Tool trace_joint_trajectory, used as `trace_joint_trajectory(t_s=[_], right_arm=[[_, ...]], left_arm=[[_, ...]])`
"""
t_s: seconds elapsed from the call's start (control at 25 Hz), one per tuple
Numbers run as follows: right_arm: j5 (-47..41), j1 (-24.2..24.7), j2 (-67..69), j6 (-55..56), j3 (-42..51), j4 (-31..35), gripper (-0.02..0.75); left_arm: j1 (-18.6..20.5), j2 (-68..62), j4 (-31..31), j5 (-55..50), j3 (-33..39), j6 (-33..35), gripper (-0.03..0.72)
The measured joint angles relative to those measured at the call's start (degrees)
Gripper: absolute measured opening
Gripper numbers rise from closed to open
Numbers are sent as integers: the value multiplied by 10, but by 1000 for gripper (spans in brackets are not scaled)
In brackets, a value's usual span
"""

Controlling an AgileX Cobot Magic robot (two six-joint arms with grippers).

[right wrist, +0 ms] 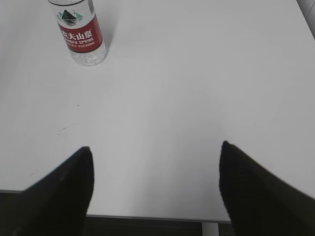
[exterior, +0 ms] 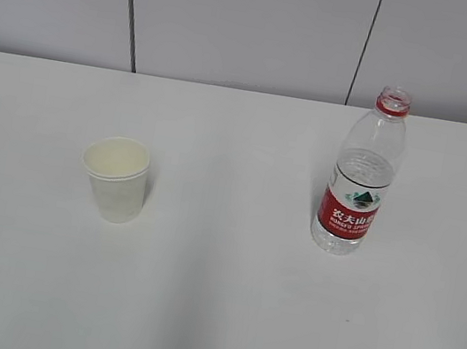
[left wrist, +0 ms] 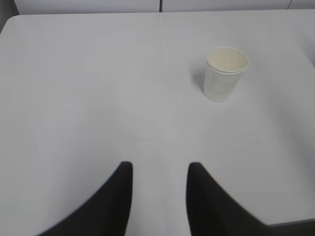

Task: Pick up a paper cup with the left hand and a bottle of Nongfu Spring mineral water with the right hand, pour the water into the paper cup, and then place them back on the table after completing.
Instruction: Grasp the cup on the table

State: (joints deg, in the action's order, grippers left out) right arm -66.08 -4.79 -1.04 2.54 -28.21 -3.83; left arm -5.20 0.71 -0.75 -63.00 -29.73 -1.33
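- Nearest the lens in each wrist view are the black fingertips: the left hand has its fingers moderately parted with nothing between them, and the right hand is spread wide, also holding nothing. Neither shows in the exterior view.
- On the white table the paper cup stands upright left of centre, well apart from the bottle, which stands upright on the right with no cap on its red-ringed neck.
- From the left wrist the cup sits ahead and to the right of the fingers; from the right wrist the bottle sits ahead and to the left, its top cut off by the frame.
- Handling, as a judgement: the cup looks light and thin-walled – easy to crush or tip, so a gentle hold around mid-height below the rolled rim seems best. What is inside it cannot be made out.
- With water reaching to about its shoulder, the bottle is probably the heavier item; its clear plastic is likely smooth and flexible, and with the neck open a hard squeeze could push water out. The labelled waist looks like the firmest grip.
- Room for moving is generous – bare tabletop lies all around both items. The table's near edge shows at the bottom of both wrist views, just under the hands, and a wall rises behind the far edge.
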Motion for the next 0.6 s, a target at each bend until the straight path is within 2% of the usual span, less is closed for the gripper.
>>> trace_joint_trajectory(t_s=[0.6], right_arm=[[0, 0, 0, 0, 0, 0, 587]], left_arm=[[0, 0, 0, 0, 0, 0, 240]])
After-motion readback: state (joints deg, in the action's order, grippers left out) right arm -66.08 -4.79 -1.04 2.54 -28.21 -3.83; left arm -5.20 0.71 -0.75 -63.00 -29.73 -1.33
